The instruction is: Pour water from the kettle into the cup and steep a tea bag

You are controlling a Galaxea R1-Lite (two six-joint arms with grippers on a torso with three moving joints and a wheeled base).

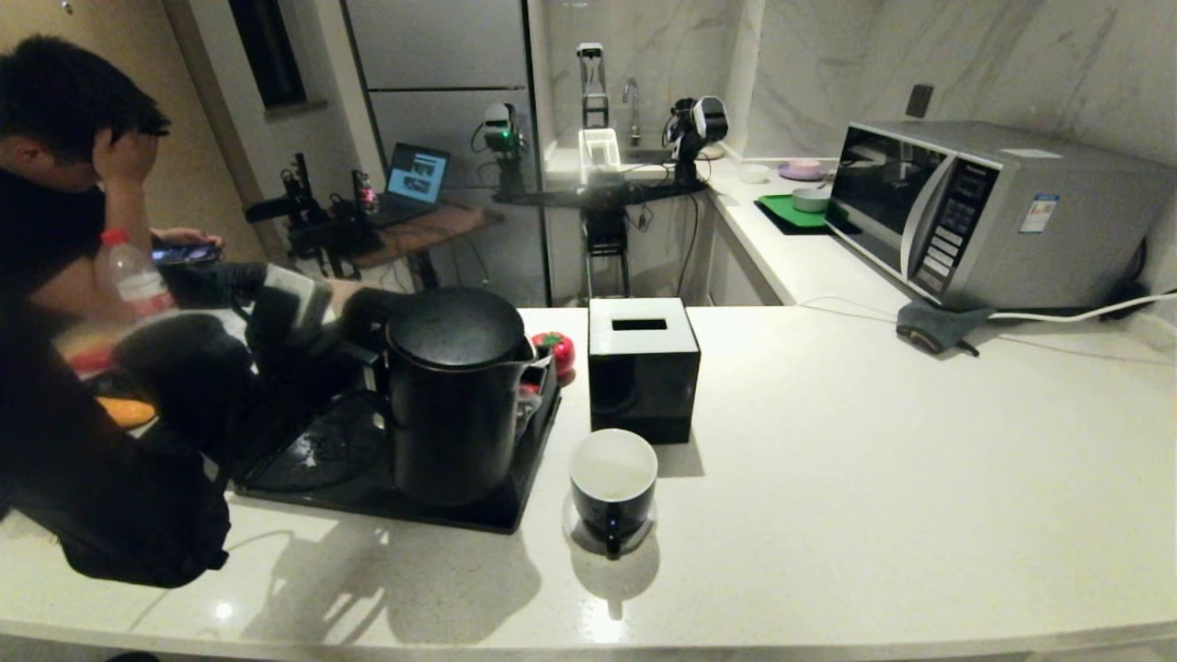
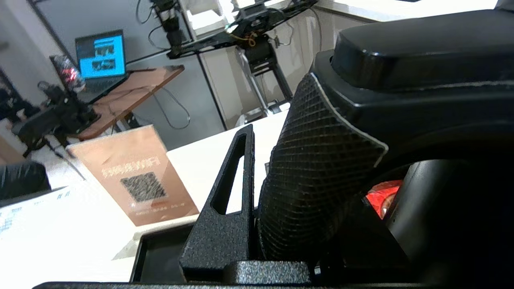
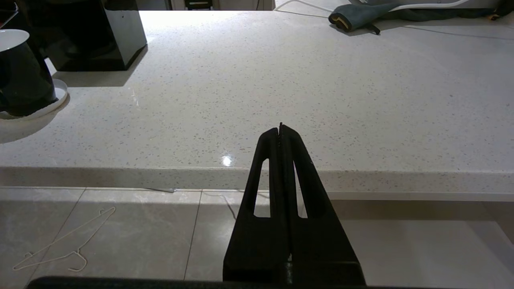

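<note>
The tall black kettle (image 1: 455,395) is upright over the front right part of a black tray (image 1: 303,478); whether it touches the tray I cannot tell. My left gripper (image 1: 357,354) is shut on its textured handle (image 2: 317,172). One finger (image 2: 225,224) presses the handle's side and the other is hidden behind it. The black cup (image 1: 613,478) with its white inside stands on a white coaster just right of the kettle, also seen in the right wrist view (image 3: 22,76). No water shows in it. The tea bag is out of view. My right gripper (image 3: 280,128) is shut and empty, higher than the counter top.
A black tissue box (image 1: 642,368) stands behind the cup, with a red item (image 1: 556,351) beside it. A microwave (image 1: 993,211) and a dark cloth (image 1: 938,326) are at the back right. A person (image 1: 64,230) stands at the left. A brown QR sign (image 2: 136,176) stands beyond the tray.
</note>
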